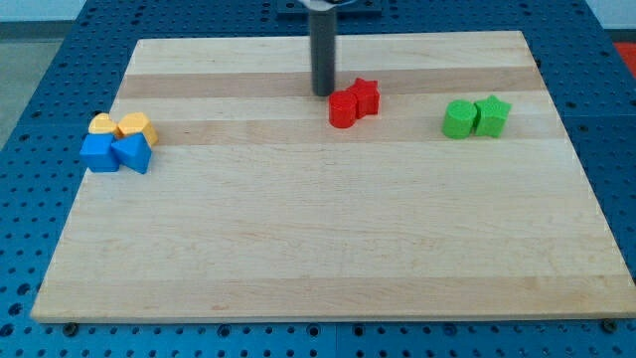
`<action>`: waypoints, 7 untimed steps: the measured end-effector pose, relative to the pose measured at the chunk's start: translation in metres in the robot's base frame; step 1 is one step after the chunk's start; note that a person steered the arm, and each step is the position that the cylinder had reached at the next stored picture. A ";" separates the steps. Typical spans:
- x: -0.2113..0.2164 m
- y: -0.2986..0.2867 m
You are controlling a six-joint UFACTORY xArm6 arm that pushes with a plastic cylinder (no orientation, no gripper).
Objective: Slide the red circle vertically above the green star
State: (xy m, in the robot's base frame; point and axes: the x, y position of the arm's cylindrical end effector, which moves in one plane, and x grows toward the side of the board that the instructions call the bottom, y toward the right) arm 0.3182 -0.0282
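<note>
The red circle (343, 109) sits near the top middle of the wooden board (328, 219), touching a red star (366, 96) at its upper right. The green star (492, 115) lies at the view's right, touching a green circle (459, 119) on its left. My tip (323, 93) comes down just to the upper left of the red circle, very near it; contact cannot be told.
At the view's left is a cluster: two yellow blocks (102, 125) (136, 126) above a blue block (98, 153) and a blue triangle-like block (132, 153). A blue pegboard surface (40, 80) surrounds the board.
</note>
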 end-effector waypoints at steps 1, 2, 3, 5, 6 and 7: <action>0.029 -0.018; 0.035 -0.021; 0.035 -0.021; 0.004 0.032; -0.006 0.059; 0.007 0.025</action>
State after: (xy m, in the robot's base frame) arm 0.3255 -0.0036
